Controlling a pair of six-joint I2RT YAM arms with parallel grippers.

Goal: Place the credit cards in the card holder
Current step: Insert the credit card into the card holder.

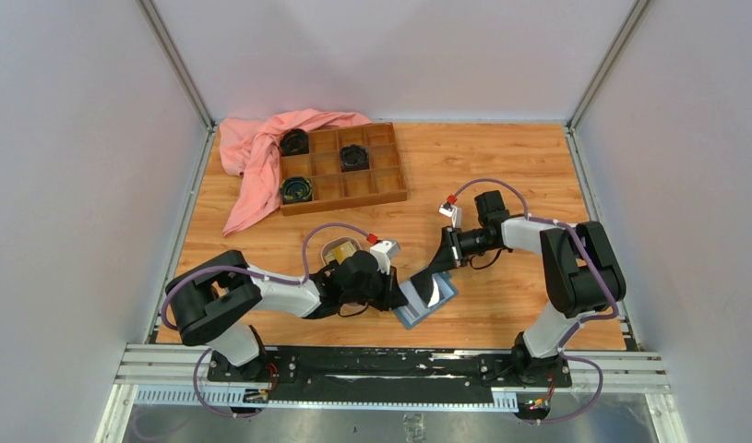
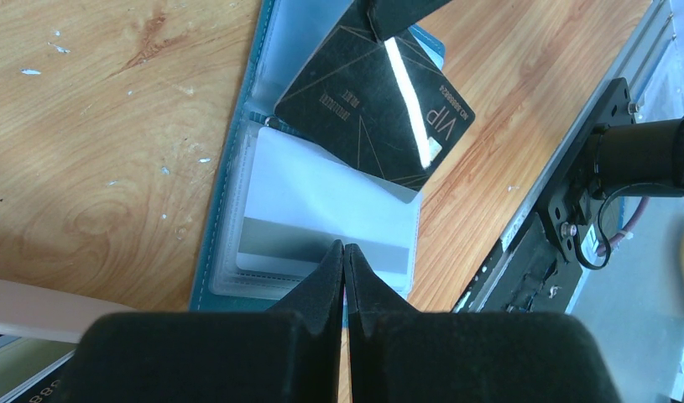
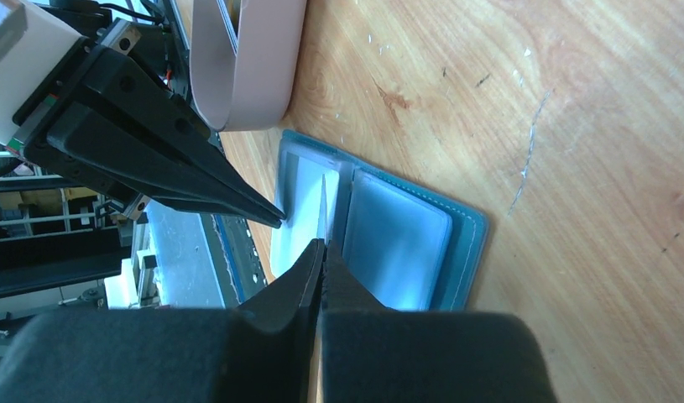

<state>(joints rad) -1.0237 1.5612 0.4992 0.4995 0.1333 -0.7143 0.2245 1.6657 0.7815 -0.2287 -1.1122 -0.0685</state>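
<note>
The blue card holder (image 1: 427, 300) lies open on the table near the front edge, its clear pockets up (image 2: 237, 210) (image 3: 405, 243). A pale grey-white card (image 2: 321, 227) sits in one pocket. My right gripper (image 1: 443, 268) (image 3: 321, 245) is shut on a black credit card (image 2: 380, 109), seen edge-on in the right wrist view (image 3: 323, 201), and the card's lower edge meets the pocket's mouth. My left gripper (image 1: 397, 293) (image 2: 344, 245) is shut with its tips pressing on the holder's near pocket. A yellow-gold card (image 1: 342, 250) lies in the pink dish.
The pink oval dish (image 1: 340, 251) (image 3: 246, 67) stands just left of the holder, under my left arm. At the back left are a brown wooden compartment tray (image 1: 372, 189) with black round items and a pink cloth (image 1: 256, 152). A metal rail (image 1: 390, 365) runs along the near edge.
</note>
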